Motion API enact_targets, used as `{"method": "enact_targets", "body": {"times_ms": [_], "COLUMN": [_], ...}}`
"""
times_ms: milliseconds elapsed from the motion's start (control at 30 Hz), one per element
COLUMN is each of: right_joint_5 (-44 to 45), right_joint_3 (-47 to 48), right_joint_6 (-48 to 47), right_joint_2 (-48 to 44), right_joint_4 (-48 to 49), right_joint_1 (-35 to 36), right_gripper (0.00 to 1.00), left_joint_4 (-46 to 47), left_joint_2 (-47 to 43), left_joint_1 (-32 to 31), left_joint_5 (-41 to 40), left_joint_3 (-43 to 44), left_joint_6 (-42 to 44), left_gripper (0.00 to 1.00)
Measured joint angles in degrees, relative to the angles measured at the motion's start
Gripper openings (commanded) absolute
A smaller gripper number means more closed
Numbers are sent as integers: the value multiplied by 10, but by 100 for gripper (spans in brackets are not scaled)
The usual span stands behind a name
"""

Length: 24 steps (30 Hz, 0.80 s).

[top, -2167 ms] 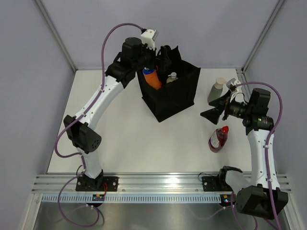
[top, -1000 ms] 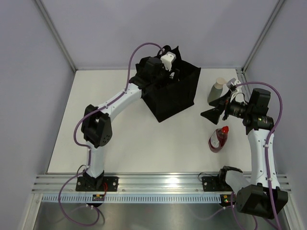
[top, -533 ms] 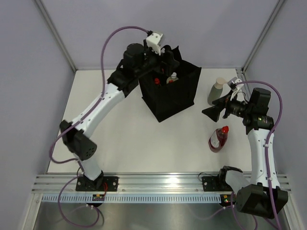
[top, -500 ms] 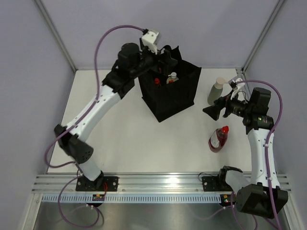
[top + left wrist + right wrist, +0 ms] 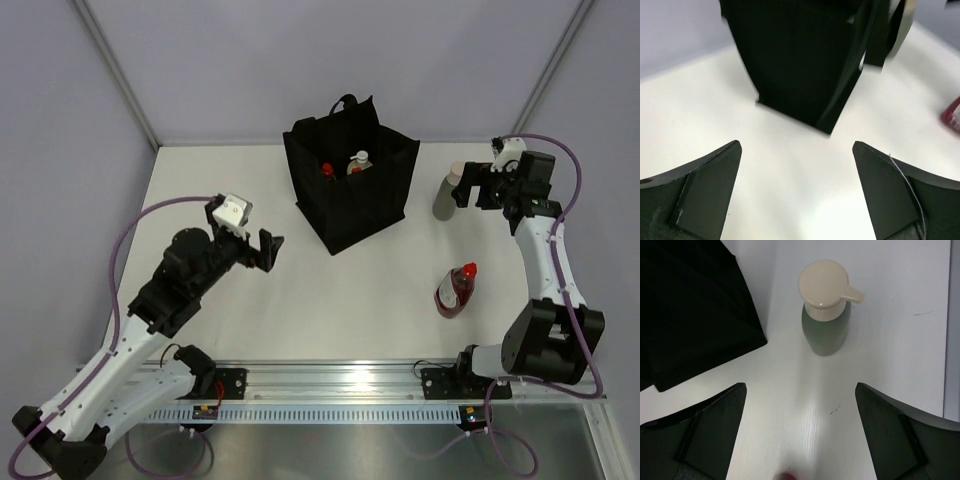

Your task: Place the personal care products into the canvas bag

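Observation:
The black canvas bag (image 5: 350,190) stands open at the back middle of the table. A red cap (image 5: 327,168) and a pale bottle top (image 5: 357,160) show inside it. My left gripper (image 5: 267,252) is open and empty, high over the table to the bag's near left; the bag (image 5: 800,55) fills its wrist view beyond the gripper (image 5: 796,145). A grey-green pump bottle (image 5: 447,192) stands upright right of the bag. My right gripper (image 5: 468,188) hovers open just beside it, and its wrist view shows the pump bottle (image 5: 825,315) ahead of the gripper (image 5: 800,386). A dark red bottle (image 5: 456,288) rests nearer the front.
The bag's corner (image 5: 690,310) lies left of the pump bottle in the right wrist view. The table's right edge rail (image 5: 505,160) runs close behind the right gripper. White table surface (image 5: 330,300) spreads between the two arms.
My left arm has pulled away from the bag's mouth to the near left, empty-handed. The right gripper has swung from near the red bottle toward the far side, next to the pump bottle.

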Motion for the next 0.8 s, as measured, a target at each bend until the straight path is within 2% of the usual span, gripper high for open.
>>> {"method": "enact_targets", "body": {"times_ms": [100,200,533,800], "right_joint_5": [11,17,-18,24], "right_joint_3": [39,61,80,132], "right_joint_6": [-11,-24,-80,-86], "right_joint_2": [88,149,222,287], "right_joint_4": [8,18,42,66], "right_joint_1": [0,0,6,53], "right_gripper": [99,99,99,100], "left_joint_4": [-37,-56,-56,-57], "left_joint_2": [-27,-47,-75,-73], "left_joint_1": [0,0,0,0], "left_joint_5": [-16,-27,-42,-47], "left_joint_3": [-61,-75,-75,-75], "left_joint_6": [0,0,0,-2], "left_gripper": [99,99,99,99]}}
